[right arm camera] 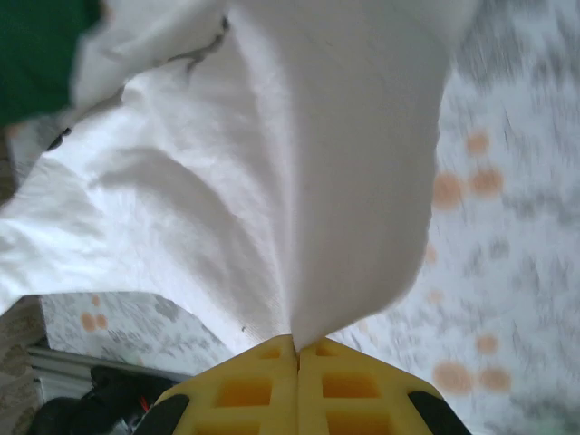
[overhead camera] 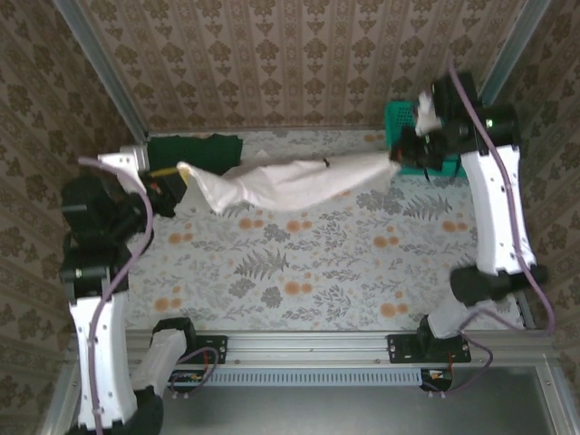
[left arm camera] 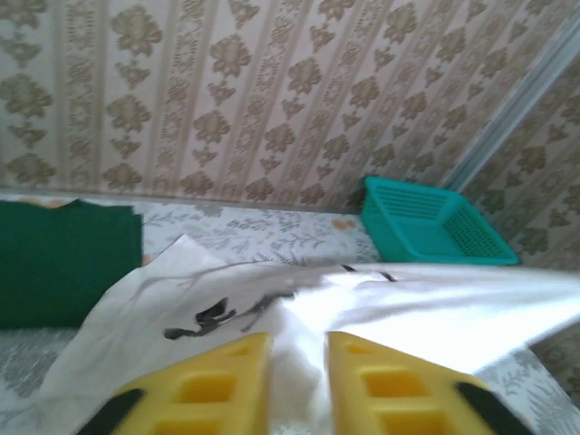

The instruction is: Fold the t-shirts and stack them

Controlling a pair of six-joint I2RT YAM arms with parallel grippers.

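The off-white t-shirt [overhead camera: 290,181] hangs stretched between my two grippers above the back of the table, sagging in the middle. My right gripper [overhead camera: 397,156] is shut on its right end, and the cloth [right arm camera: 299,163] fans out from the closed yellow fingertips [right arm camera: 297,349]. At the left end my left gripper [overhead camera: 179,178] has its jaws parted. A ridge of the white cloth [left arm camera: 435,308] with a dark mark lies loosely in the gap [left arm camera: 297,381]. The dark green t-shirt [overhead camera: 195,152] lies folded flat at the back left, just behind the left gripper [left arm camera: 63,263].
A teal mesh basket [overhead camera: 399,122] stands at the back right corner against the wall, beside the right gripper [left arm camera: 426,227]. The floral tablecloth [overhead camera: 299,272] covers the table in front of the shirts. Patterned walls close the back and both sides.
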